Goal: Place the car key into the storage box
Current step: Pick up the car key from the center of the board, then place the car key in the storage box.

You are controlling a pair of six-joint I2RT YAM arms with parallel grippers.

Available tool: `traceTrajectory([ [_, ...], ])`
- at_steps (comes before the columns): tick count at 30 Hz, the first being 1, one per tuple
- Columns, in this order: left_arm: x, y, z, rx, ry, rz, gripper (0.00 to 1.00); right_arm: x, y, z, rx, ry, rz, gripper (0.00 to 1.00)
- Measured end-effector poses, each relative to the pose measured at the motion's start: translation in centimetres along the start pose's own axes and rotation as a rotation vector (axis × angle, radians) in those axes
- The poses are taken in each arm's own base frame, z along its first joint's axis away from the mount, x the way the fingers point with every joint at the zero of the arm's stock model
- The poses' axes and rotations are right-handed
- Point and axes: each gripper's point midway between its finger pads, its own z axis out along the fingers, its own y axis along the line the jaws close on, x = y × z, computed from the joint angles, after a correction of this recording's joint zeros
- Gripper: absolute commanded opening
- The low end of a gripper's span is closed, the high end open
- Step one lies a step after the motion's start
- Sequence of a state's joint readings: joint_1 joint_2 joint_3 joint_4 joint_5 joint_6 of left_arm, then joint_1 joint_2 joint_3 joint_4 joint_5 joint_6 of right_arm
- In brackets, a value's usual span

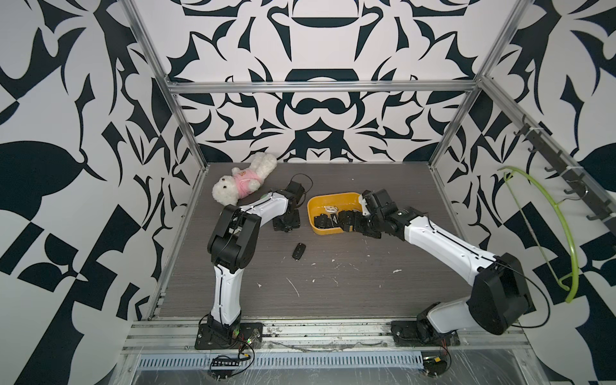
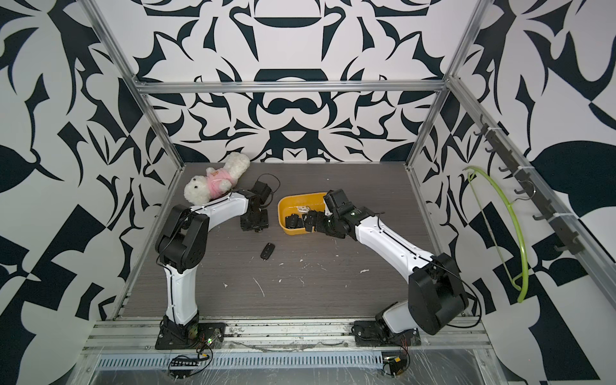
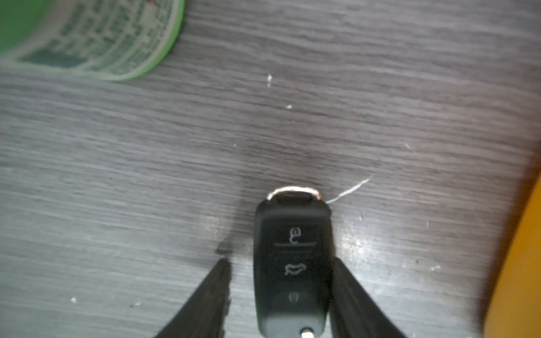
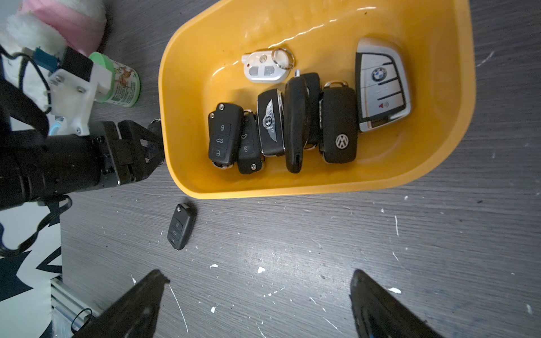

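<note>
Straddling the car key beside the storage box.
Top view: left gripper points down, desk's back half. Left wrist: part-open around the key for a side pinch, one finger not touching. Right wrist: right gripper wide, empty, parked clear.

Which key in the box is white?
The small white key with the metal ring, outside the row in the yellow box. The rest are black keys, bar one silver-and-black key.
</note>
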State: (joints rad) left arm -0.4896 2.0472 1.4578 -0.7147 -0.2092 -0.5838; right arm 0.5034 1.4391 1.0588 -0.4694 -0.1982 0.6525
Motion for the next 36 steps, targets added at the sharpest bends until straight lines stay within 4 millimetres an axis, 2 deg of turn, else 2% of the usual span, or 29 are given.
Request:
traceTrajectory([
  [2,-0.1,-0.1,0.0,0.003,-0.003,-0.002,0.41,0.0,0.0,0.0,0.000,0.000,0.000,1.00],
  [10,-0.3,-0.2,0.0,0.001,-0.014,0.005,0.20,0.1,0.0,0.0,0.001,0.002,0.002,1.00],
  [15,-0.3,-0.1,0.0,0.001,-0.019,0.005,0.18,0.1,-0.1,0.0,0.001,0.001,0.003,1.00],
  [19,0.5,0.6,-0.6,-0.006,-0.014,0.005,0.18,0.1,-0.1,0.0,0.002,0.001,0.004,1.00],
  [23,0.6,0.9,-2.9,0.018,-0.043,-0.008,0.18,0.2,-0.2,0.1,0.007,0.002,0.005,1.00],
  [28,-0.7,0.0,-7.6,0.122,-0.128,-0.055,0.17,0.1,-0.3,0.2,0.010,-0.001,0.005,1.00],
  [31,-1.0,-0.9,-9.6,0.183,-0.161,-0.078,0.17,0.2,-0.5,0.1,0.015,-0.003,0.007,1.00],
  [36,-0.6,-3.5,-11.3,0.254,-0.174,-0.073,0.17,0.1,-0.6,-0.1,0.020,-0.013,0.008,1.00],
])
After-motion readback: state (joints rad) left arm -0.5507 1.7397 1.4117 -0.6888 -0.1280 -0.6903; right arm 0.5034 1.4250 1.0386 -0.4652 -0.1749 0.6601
